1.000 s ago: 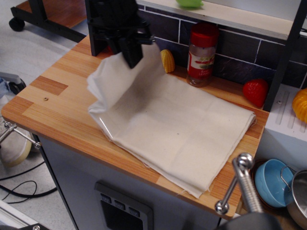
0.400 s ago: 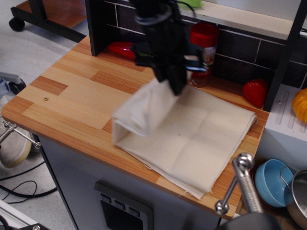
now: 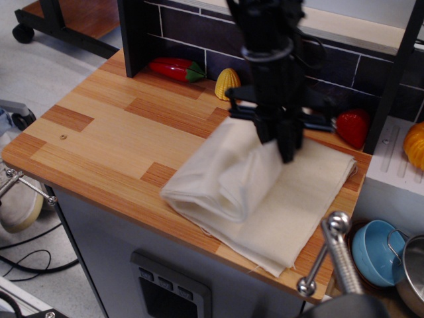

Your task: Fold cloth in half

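Observation:
The cloth (image 3: 265, 199) is a cream fabric sheet on the right half of the wooden counter (image 3: 99, 132). Its left part is lifted and curled over into a rolled fold above the rest. My black gripper (image 3: 286, 147) hangs over the cloth's middle-right and is shut on the cloth's raised edge, holding it just above the lower layer. The arm hides the spice jar behind it.
A red pepper (image 3: 173, 68), a yellow corn piece (image 3: 227, 82) and a red strawberry (image 3: 351, 126) lie along the dark tiled back wall. A metal faucet (image 3: 334, 255), a blue cup (image 3: 377, 252) and a pot (image 3: 414, 275) sit at the lower right, off the counter's edge.
My gripper has carried the cloth's held edge from the back left across to the right. The lifted part now curls over the cloth's left and middle. The left counter is uncovered.

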